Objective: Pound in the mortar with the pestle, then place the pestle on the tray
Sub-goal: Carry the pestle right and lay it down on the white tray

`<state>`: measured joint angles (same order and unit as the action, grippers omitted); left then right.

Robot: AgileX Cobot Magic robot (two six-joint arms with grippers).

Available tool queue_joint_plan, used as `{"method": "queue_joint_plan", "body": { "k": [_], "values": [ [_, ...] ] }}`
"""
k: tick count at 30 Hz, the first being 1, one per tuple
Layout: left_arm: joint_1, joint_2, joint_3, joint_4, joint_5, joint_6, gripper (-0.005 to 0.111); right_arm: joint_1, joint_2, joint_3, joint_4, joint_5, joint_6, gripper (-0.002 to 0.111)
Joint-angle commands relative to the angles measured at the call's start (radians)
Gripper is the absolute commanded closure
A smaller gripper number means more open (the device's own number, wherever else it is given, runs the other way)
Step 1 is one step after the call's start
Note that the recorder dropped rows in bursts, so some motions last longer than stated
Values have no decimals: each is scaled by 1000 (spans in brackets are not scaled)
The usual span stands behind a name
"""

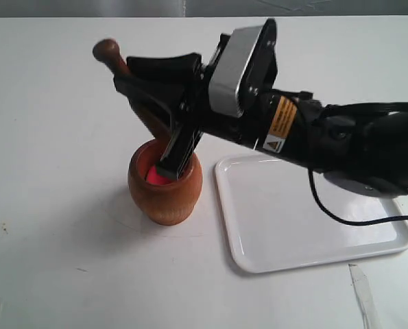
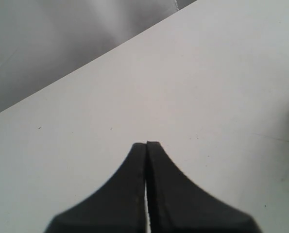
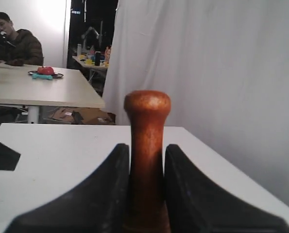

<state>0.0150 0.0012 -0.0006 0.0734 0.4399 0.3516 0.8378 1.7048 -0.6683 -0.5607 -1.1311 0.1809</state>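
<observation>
The orange-brown mortar (image 1: 164,195) stands on the white table, left of the tray, with something red (image 1: 154,175) showing inside. My right gripper (image 1: 149,113) reaches in from the right and is shut on the dark-brown pestle (image 1: 111,53). The pestle leans, knob up and to the left, its thick end hidden behind a finger at the mortar's mouth. In the right wrist view the pestle (image 3: 147,121) stands upright between the fingers of the right gripper (image 3: 146,148). The white tray (image 1: 293,226) lies to the right with nothing on it. My left gripper (image 2: 146,144) is shut on nothing over bare table.
The right arm (image 1: 341,140) stretches over the far half of the tray, and its black cable (image 1: 327,209) hangs across the tray's surface. A strip of tape (image 1: 363,291) lies near the front right edge. A curtain (image 3: 207,63) hangs behind the table.
</observation>
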Motion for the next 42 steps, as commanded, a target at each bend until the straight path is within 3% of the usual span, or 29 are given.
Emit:
{"method": "queue_joint_plan", "body": {
  "k": [1,6,7,14,19,28,42],
  "values": [
    [-8,-1,1,-7,-3,-8,107,1,-179,2,4,195,-8,108],
    [-8,-1,1,-7,-3,-8,107,1,-406,2,4,768,123,108],
    [-8,-1,1,-7,-3,-8,107,1,-481,2,4,988,166,108],
    [-8,-1,1,-7,-3,-8,107,1,-656,2,151,1572,209,108],
    [-8,-1,1,-7,-3,-8,107,1,-559,2,339,1649,-7,108],
    [-8,-1,1,-7,-3,-8,107,-3,-200,-4,346,1663,-175,108],
    [-8,-1,1,-7,-3,-8,107,-3,-51,-134,426,1683,-263,108]
  ]
}}
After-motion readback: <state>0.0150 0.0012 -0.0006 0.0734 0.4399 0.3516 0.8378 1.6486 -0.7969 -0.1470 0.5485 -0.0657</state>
